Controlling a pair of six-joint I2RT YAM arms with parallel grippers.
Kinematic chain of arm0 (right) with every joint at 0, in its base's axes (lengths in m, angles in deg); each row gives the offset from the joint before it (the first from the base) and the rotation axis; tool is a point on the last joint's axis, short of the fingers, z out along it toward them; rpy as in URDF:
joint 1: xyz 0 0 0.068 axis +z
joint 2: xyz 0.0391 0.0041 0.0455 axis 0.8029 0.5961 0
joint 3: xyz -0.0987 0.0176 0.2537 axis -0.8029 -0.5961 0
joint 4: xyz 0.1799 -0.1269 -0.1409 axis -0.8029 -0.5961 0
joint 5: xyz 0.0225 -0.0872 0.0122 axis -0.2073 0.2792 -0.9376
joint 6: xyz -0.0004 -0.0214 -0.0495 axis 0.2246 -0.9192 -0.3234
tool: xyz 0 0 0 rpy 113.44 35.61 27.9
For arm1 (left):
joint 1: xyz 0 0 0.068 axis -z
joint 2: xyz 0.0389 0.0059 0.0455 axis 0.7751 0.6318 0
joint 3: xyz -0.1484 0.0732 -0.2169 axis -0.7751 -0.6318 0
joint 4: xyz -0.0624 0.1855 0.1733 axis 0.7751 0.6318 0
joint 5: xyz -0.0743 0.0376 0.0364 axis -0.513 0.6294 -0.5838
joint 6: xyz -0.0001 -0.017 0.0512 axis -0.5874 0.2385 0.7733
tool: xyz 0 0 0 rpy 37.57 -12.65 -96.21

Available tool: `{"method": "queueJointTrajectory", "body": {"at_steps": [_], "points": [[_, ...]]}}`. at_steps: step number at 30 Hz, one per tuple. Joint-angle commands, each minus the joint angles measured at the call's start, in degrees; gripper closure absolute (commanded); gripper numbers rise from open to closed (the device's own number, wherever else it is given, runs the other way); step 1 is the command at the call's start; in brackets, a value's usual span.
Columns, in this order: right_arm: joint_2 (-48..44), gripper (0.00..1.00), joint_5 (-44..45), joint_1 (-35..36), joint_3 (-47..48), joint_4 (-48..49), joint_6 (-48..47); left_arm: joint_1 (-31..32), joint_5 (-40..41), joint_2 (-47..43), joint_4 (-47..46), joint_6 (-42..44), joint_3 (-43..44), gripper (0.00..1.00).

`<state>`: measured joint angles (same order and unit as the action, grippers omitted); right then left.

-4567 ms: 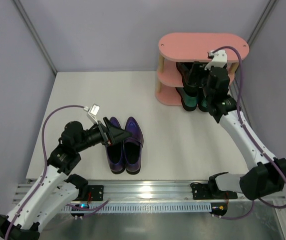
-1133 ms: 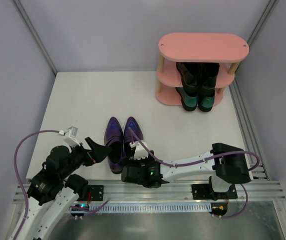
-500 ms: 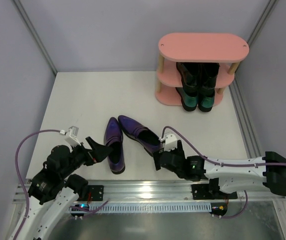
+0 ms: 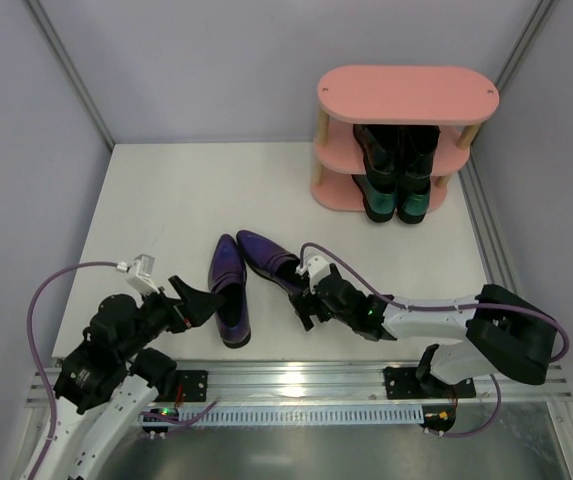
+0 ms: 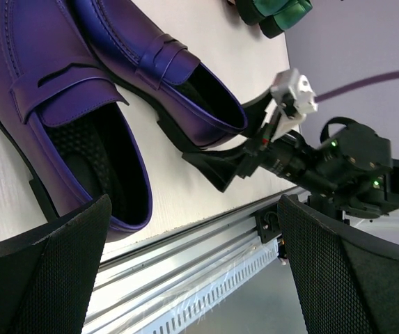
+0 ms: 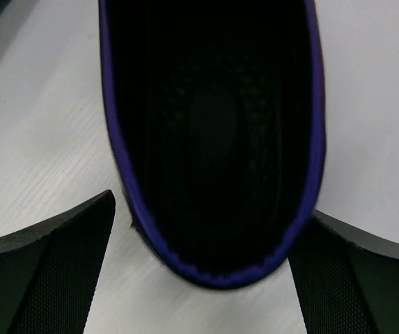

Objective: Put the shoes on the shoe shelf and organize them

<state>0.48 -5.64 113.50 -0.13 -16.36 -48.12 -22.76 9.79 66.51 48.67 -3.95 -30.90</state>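
Two metallic purple shoes lie on the table. The left one point(image 4: 228, 292) points away; the right one point(image 4: 269, 256) is skewed, toe to the left. My right gripper point(image 4: 304, 296) is open, its fingers either side of the skewed shoe's heel point(image 6: 213, 139). My left gripper point(image 4: 198, 298) is open and empty beside the left shoe's heel point(image 5: 81, 160). The pink shoe shelf point(image 4: 406, 92) stands at the back right. The black pair point(image 4: 398, 150) is on its middle board and the green pair point(image 4: 396, 200) on the bottom board. Its top board is bare.
A metal rail point(image 4: 306, 378) runs along the table's near edge, seen also in the left wrist view point(image 5: 185, 257). Grey walls close the left, back and right. The right arm point(image 5: 324, 167) lies low over the table behind the skewed shoe.
The right arm came from the shelf down to the purple pair. The right purple shoe has been turned askew, and the right gripper now straddles its heel. The left arm drew back.
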Motion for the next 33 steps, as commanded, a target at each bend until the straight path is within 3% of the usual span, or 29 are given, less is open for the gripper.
{"method": "queueJointTrajectory", "body": {"at_steps": [1, 5, 14, 15, 19, 24, 33], "points": [[5.8, 0.02, -8.8, -3.1, 4.1, 8.5, -4.0, 0.1, 0.7, -1.2, -0.2, -0.4, 0.3, 0.00], [11.4, 0.02, -11.4, -4.1, 7.4, 11.1, -3.9, 0.1, 1.0, -1.8, 0.4, -0.3, 0.3, 0.00], [19.5, 0.00, -8.7, -4.7, 12.8, 9.9, -3.8, 0.0, 1.4, -2.3, 0.6, 0.5, 0.1, 0.00], [19.9, 0.05, -8.6, -5.4, 12.6, 10.8, -3.3, 0.1, 1.4, -2.4, 0.5, 0.5, 0.0, 0.00], [19.0, 0.95, -5.8, -6.4, 9.8, 13.6, -0.7, 0.1, 1.4, -2.6, 0.6, 0.8, 0.1, 0.00], [11.7, 0.96, -5.2, -6.4, 4.3, 15.4, 1.1, 0.1, 1.4, -2.7, 0.5, 0.8, -0.1, 0.00], [-14.5, 0.96, -4.1, -5.9, -1.7, 7.5, 2.9, 0.1, 0.8, -2.3, -1.2, 0.0, -1.1, 0.00]]}}
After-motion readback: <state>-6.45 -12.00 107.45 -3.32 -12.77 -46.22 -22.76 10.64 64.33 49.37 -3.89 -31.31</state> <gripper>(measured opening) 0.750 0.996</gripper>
